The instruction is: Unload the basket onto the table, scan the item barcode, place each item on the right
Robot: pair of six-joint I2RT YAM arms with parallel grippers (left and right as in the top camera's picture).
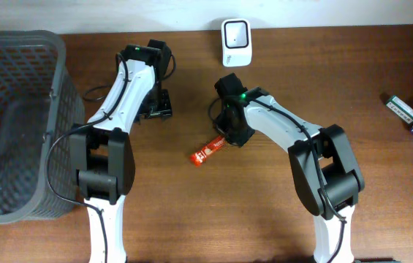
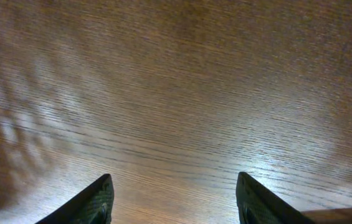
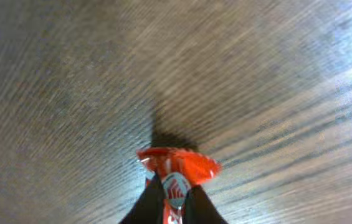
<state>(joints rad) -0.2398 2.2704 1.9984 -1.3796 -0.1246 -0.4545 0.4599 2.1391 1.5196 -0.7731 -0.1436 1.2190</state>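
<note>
item: red packet [image 1: 207,151]. slim foil-type wrapper, flat on table [image 1: 191,219], about centre, slanting near-left to far-right.

holder: right gripper [image 1: 228,137]. fingers pinched tight on the far-right end of the red packet [image 3: 179,165]. wrist view shows that end poking out just past the tips. rest of the packet trails near-left of the gripper, resting on the wood.

other arm: left gripper [image 2: 172,202]. jaws apart, nothing btwn them, bare wood below. well apart from the packet, on its far-left side.

target: white scanner [image 1: 236,42]. far edge of table, beyond the right gripper.

risks:
1. grip is on one end only, so the packet will prob. droop or swing on lift, and thin foil could slide out.
2. barcode not seen in any view. it may face down or away from the scanner, so no read w/o a wrist turn.
3. pinch crumples the wrapper. this could crease the code if it's printed near that end, but can't tell.
</note>
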